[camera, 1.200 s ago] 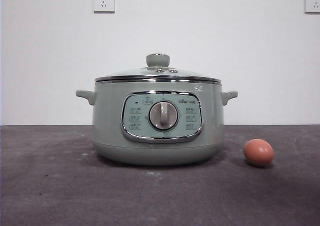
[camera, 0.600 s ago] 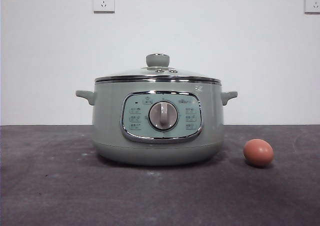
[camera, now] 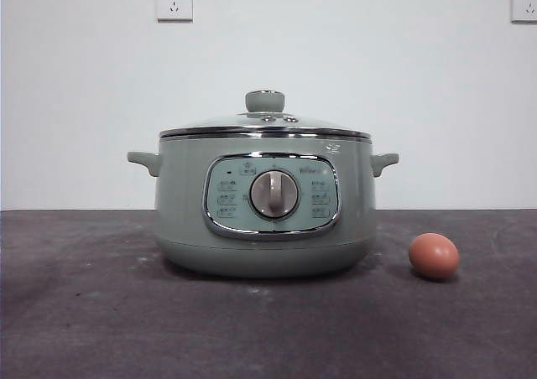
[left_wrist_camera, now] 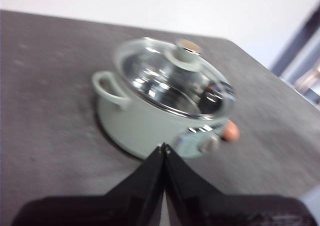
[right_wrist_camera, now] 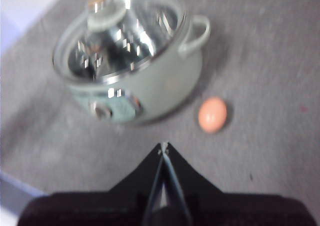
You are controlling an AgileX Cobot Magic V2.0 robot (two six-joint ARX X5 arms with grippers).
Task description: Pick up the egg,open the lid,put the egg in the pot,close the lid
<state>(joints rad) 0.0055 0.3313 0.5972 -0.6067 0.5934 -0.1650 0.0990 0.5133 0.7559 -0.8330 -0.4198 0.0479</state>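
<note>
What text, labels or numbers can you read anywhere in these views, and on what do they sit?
No text can be read in any view.
The pot has small markings and icons on its control panel around the dial: too small to read.
The wall sockets carry a tiny mark on top: unreadable.
The lid and the egg show no text.

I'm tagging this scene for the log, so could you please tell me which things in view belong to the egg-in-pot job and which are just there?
Belongs to the job:
egg, on the table beside the pot
lid, closed on the pot
pot
left gripper and right gripper, both shut, empty, above the table

Just there:
table
two wall sockets
</note>
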